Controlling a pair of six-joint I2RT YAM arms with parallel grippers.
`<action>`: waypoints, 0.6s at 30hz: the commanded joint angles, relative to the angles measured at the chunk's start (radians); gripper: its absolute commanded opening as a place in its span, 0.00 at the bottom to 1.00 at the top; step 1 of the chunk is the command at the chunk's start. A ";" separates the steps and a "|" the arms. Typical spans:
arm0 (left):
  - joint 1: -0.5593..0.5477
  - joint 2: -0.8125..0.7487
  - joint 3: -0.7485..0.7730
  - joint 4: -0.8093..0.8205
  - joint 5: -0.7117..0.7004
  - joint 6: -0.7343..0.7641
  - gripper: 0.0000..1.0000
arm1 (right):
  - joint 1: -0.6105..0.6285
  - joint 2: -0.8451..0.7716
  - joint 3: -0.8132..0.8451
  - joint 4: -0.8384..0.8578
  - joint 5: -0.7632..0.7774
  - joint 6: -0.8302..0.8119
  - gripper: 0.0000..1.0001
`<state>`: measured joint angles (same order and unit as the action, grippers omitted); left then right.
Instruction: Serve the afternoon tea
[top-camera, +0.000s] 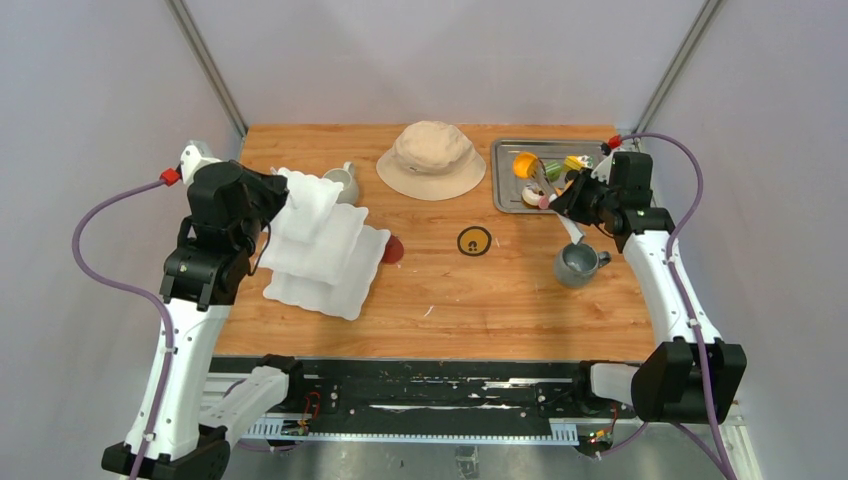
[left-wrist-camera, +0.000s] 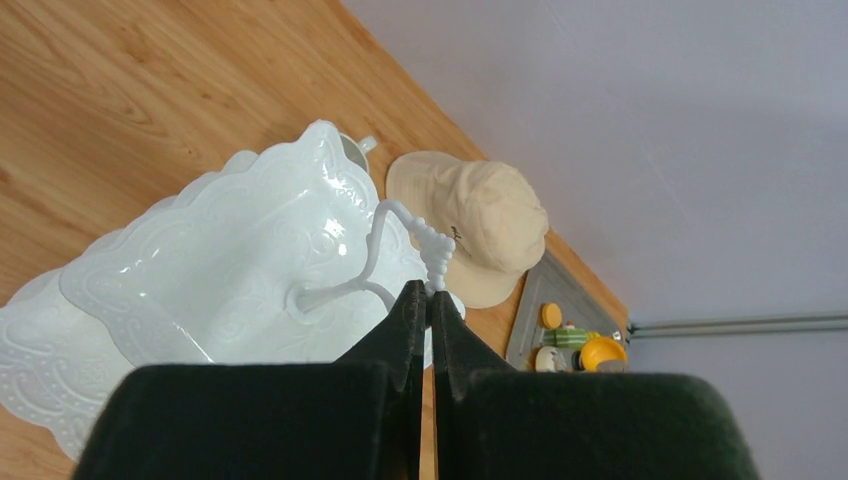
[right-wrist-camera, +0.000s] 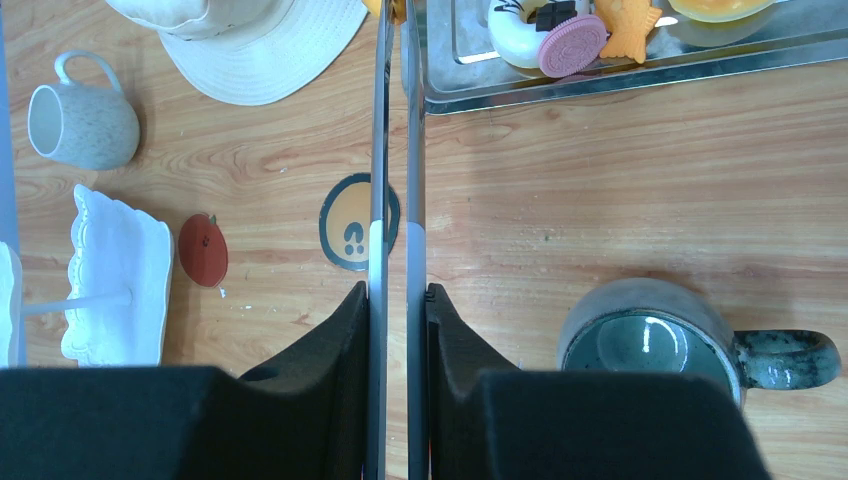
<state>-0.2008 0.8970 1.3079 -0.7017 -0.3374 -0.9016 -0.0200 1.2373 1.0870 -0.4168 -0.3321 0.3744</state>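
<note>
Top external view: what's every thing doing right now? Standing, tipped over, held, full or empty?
three-tier stand: upright, tiers empty, handle pinched by left gripper
tongs: squeezed nearly closed in right gripper, tips over the tray
tray: flat, holding the pastries
grey mug: upright, empty
white mug: on the table, untouched
hat: crown up, untouched

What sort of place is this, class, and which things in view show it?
Probably a robotics lab cell, not a tearoom: a left arm and right arm bolted at a wooden table, plain grey walls around it, toy pastries on a metal tray.
</note>
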 joint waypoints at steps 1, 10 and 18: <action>-0.006 -0.022 -0.009 0.100 -0.013 -0.036 0.00 | -0.014 -0.041 -0.011 0.022 -0.007 -0.003 0.01; -0.006 -0.082 -0.048 0.099 -0.128 -0.054 0.00 | -0.014 -0.052 -0.023 0.020 -0.003 -0.001 0.01; -0.006 -0.098 -0.077 0.126 -0.158 -0.083 0.00 | -0.014 -0.057 -0.030 0.020 -0.002 0.003 0.00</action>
<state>-0.2008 0.8066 1.2266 -0.6731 -0.4469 -0.9524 -0.0200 1.2098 1.0660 -0.4194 -0.3317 0.3744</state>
